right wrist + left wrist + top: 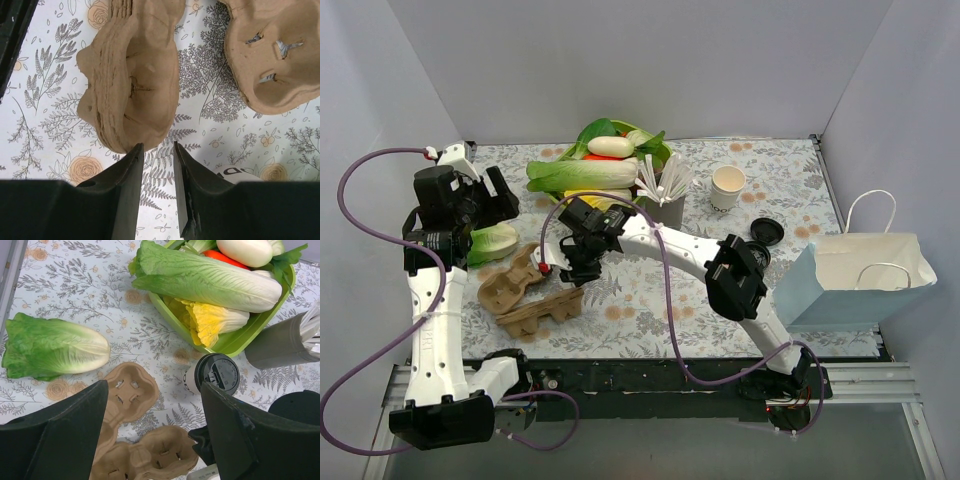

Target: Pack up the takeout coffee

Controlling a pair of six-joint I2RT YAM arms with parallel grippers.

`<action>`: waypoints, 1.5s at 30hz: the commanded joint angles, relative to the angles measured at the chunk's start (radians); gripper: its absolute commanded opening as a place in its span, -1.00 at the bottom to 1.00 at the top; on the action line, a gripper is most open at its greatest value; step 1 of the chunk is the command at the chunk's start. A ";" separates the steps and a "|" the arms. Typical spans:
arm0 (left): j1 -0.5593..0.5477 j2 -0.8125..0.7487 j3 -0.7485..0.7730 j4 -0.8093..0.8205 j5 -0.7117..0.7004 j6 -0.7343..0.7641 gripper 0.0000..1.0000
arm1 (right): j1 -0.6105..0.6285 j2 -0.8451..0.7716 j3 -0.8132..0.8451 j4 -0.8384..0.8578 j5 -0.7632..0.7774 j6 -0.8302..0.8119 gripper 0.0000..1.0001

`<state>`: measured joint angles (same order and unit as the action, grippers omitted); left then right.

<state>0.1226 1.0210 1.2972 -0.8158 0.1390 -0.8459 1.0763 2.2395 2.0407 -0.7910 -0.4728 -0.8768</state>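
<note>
Flowered cloth (650, 300) covers the table between plain grey walls. At 9 o'clock in the top view the left gripper (154, 385) hangs above the cloth with its fingers spread wide and nothing between them. A loose romaine head (55, 347) lies below it.

Toward 8 o'clock sit two pulp carriers (132, 390), one of them a nested stack. At their right edge stands the takeout coffee (215, 375), upright on the cloth with its black lid pressed on. Just beside it, the right gripper (159, 150) points down at bare cloth, its fingers drawn to a narrow gap and gripping nothing; the cup's lettered wall shows at the right of its wrist view.

At 1 o'clock a second, bare cup (727, 185) waits, with a spare lid (767, 231) near it. A paper bag (865, 275) sits at 3 o'clock.

Lidding looks done. Seating the cup in a carrier and getting it into the bag both seem left to do.
</note>
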 commanded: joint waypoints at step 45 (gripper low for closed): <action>0.006 -0.030 -0.041 -0.003 0.053 -0.004 0.48 | 0.014 0.005 0.087 -0.132 -0.072 -0.076 -0.41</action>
<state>0.1226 1.0164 1.2659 -0.8162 0.1806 -0.8497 1.0843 2.2414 2.0869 -0.9306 -0.5331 -0.9463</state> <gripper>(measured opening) 0.740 0.301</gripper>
